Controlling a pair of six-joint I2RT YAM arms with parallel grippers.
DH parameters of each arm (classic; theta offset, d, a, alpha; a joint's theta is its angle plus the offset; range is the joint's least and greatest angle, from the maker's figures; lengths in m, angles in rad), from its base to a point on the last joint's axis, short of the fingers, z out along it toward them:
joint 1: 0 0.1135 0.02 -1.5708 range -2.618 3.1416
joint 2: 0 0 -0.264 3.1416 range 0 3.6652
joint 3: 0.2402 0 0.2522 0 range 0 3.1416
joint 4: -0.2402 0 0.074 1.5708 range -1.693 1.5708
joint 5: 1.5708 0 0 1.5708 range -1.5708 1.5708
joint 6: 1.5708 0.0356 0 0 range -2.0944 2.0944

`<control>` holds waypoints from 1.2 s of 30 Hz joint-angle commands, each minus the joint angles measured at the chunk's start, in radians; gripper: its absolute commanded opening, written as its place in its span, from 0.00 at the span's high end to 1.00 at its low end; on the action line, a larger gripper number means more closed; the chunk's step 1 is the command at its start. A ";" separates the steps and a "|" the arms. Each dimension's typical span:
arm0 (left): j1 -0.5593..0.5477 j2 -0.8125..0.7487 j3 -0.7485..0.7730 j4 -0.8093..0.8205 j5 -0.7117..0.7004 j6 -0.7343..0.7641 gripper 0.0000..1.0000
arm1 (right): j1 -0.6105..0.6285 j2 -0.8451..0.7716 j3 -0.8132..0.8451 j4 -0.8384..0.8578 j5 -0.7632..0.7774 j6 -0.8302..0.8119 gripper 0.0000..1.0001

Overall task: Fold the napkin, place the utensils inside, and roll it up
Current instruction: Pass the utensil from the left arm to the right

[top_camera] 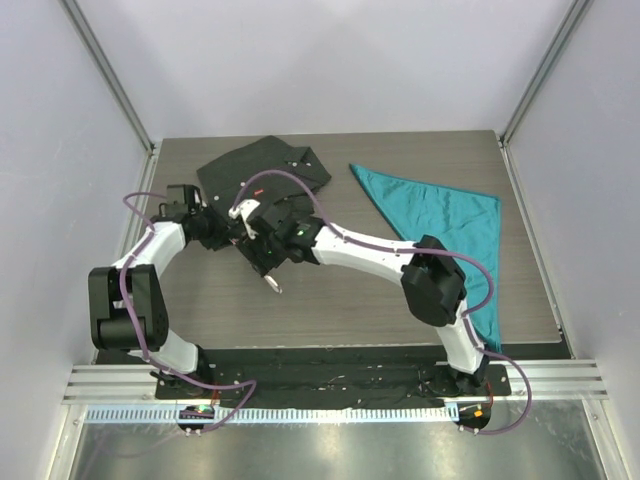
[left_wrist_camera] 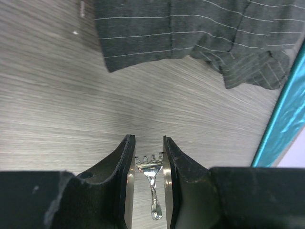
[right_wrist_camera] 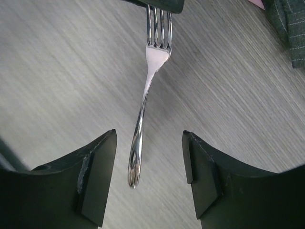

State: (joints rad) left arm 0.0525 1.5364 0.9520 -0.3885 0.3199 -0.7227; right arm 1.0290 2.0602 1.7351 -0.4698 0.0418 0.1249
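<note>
The silver fork [left_wrist_camera: 152, 176] is pinched across its tines between the jaws of my left gripper [left_wrist_camera: 148, 148], above the wooden table. Its handle [right_wrist_camera: 143, 114] hangs down between the wide-open fingers of my right gripper [right_wrist_camera: 148, 138], which do not touch it. In the top view the two grippers meet at the table's centre-left, the left gripper [top_camera: 240, 230] by the right gripper [top_camera: 268, 262], with the fork's end [top_camera: 272, 285] poking out below. The teal napkin [top_camera: 440, 215] lies as a triangle at the right, apart from both grippers. Its edge shows in the left wrist view [left_wrist_camera: 286, 109].
A dark pinstriped shirt [top_camera: 260, 165] lies bunched at the back left, just beyond the grippers; it also shows in the left wrist view [left_wrist_camera: 190, 33]. Grey walls enclose the table [top_camera: 330, 310] on three sides. A black mat runs along the near edge.
</note>
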 commanded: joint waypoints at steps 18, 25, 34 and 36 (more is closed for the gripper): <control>-0.026 -0.085 -0.025 0.074 0.047 -0.024 1.00 | 0.111 0.135 0.053 0.034 0.346 -0.018 0.65; -0.026 -0.116 -0.025 0.094 0.059 -0.018 0.85 | 0.102 0.140 0.052 0.013 0.400 0.016 0.99; 0.052 -0.130 0.011 0.085 0.064 -0.012 0.26 | -0.013 0.009 -0.025 0.017 0.210 0.047 0.99; 0.079 -0.134 0.016 0.074 0.058 -0.004 0.15 | -0.064 -0.058 -0.081 0.023 0.130 0.033 0.99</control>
State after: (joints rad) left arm 0.0799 1.4418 0.9298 -0.3328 0.3614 -0.7383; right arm 1.0603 2.1773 1.7168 -0.4660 0.3027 0.1493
